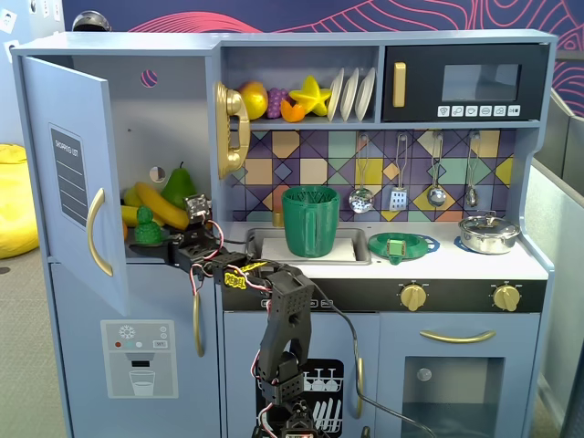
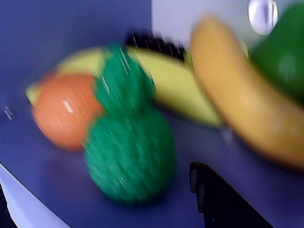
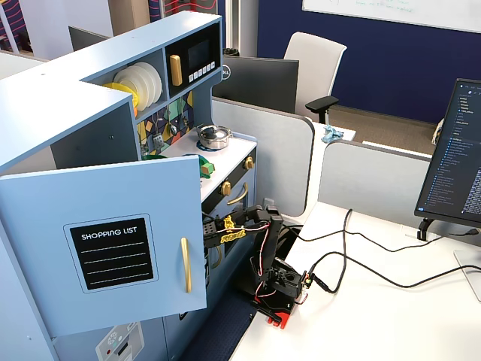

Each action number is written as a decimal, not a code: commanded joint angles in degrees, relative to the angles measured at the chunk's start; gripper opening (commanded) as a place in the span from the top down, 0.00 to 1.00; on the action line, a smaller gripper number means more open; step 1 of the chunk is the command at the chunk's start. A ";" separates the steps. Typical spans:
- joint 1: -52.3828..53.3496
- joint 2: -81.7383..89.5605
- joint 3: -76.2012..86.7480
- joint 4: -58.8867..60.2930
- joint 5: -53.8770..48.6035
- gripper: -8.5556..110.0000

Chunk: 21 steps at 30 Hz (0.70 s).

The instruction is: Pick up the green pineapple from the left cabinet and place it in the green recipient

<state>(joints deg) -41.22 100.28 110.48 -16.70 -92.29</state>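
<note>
You read "SHOPPING LIST" in white capitals on dark sticker [image 3: 111, 253] fixed to light-blue cupboard door [image 3: 45, 226]; same sticker [image 1: 70, 175] shows in a fixed view, wording sideways.

Front fixed view: we face the toy kitchen head-on from mid distance, taking in the open left cabinet [image 1: 137, 164], the green recipient [image 1: 309, 221] in the sink and the arm [image 1: 283, 338] rising from below.
Side fixed view: we look down from high beside the kitchen, toward an office desk [image 3: 376, 316]; the open cabinet door [image 3: 113, 248] fills the foreground and hides the shelf.
Wrist view: we sit very close inside the cabinet, blurred, facing the green pineapple [image 2: 126, 156], a banana [image 2: 237, 104] and an orange fruit [image 2: 61, 114].
Shared: both fixed views show the arm, door and microwave [image 1: 465, 84]; front and wrist views share the shelf fruit.
</note>
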 commanded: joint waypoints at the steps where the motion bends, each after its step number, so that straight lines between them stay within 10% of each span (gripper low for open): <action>1: -0.18 -1.49 -5.45 -2.81 -1.14 0.55; 21: 2.02 -23.20 -27.77 -4.31 -0.53 0.59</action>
<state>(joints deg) -41.22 79.10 89.56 -20.92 -92.81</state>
